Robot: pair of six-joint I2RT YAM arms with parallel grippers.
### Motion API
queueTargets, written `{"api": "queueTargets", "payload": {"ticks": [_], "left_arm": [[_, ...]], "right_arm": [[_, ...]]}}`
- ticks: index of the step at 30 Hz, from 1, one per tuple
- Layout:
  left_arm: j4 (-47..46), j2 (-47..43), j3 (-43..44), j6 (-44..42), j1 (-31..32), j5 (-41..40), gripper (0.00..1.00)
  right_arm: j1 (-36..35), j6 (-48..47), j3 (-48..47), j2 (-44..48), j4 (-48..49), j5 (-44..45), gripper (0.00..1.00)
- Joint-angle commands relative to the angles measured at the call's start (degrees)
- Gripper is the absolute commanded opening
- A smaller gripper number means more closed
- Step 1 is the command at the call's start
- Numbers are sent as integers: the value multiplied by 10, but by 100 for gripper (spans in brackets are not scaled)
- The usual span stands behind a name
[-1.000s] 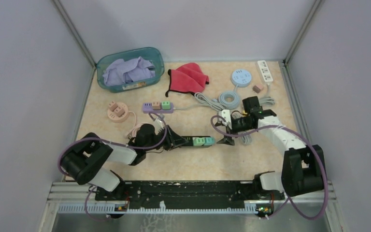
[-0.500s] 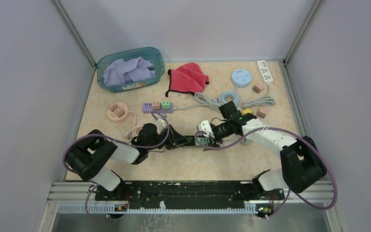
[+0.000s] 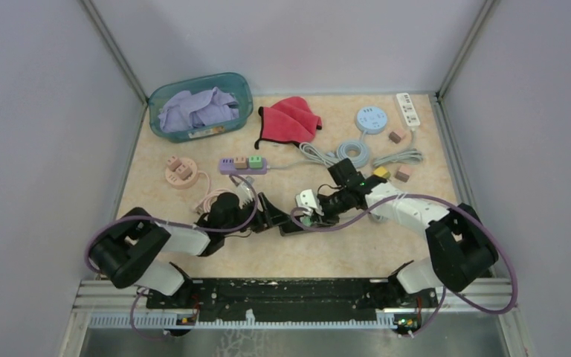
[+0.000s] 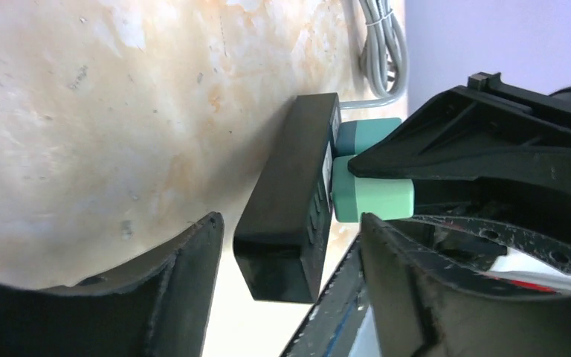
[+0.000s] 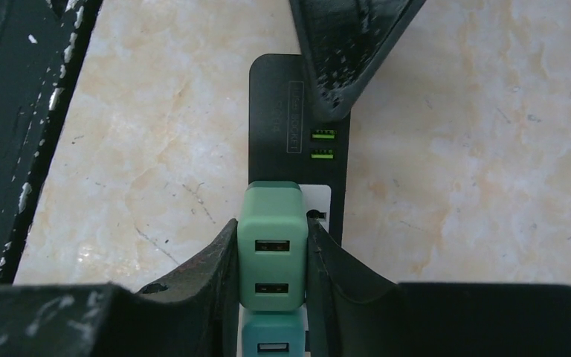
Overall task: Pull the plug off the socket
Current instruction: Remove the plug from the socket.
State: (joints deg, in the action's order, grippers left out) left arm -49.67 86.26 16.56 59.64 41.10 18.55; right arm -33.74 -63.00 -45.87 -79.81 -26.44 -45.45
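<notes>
A black power strip [image 5: 279, 111] lies on the marble tabletop with a light green plug [image 5: 271, 253] and a teal plug [image 5: 271, 338] seated in it side by side. My right gripper [image 5: 271, 227] is shut on the light green plug, one finger pressed against each side. In the left wrist view my left gripper [image 4: 290, 223] is open and straddles the free end of the strip [image 4: 290, 201], with a gap on both sides. From above, the two grippers [image 3: 271, 214] [image 3: 311, 212] meet over the strip [image 3: 291, 224] at centre front.
A teal basket [image 3: 227, 79] of purple cloth sits back left beside a red cloth [image 3: 290, 119]. A purple strip [image 3: 243, 164], pink round socket [image 3: 181, 171], blue round socket [image 3: 371, 119], white strip [image 3: 408, 108], grey cable coil [image 3: 353, 152] and loose small plugs [image 3: 402, 173] lie behind.
My right gripper has moved a little left and down at the black strip and shut on the light green plug. My left gripper has opened off the strip's end.
</notes>
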Motion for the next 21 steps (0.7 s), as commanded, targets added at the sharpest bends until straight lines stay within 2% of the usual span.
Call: {"api": "queueTargets", "payload": {"ticks": [1,6,8,12,16,21], "left_arm": [[51,-79,-13,-101,0,-44,79],[101,-193,-28,-242,0,-76,95],[90,-237,-47,-294,0,-81,99],[9,-293,-96,-368,1,-39,100],[-53,-287,-113,-417,15,28,100],[-92,-252,-130,-531,69,9,100]], "right_arm": [[-5,-38,-36,-18,-53,-7,1],[-5,-77,-67,-50,-122,-13,0],[-5,-101,-80,-60,-155,-13,0],[-4,-114,-104,-79,-192,-8,0],[-3,-118,-110,-88,-202,-3,0],[6,-119,-111,-87,-207,-4,0]]}}
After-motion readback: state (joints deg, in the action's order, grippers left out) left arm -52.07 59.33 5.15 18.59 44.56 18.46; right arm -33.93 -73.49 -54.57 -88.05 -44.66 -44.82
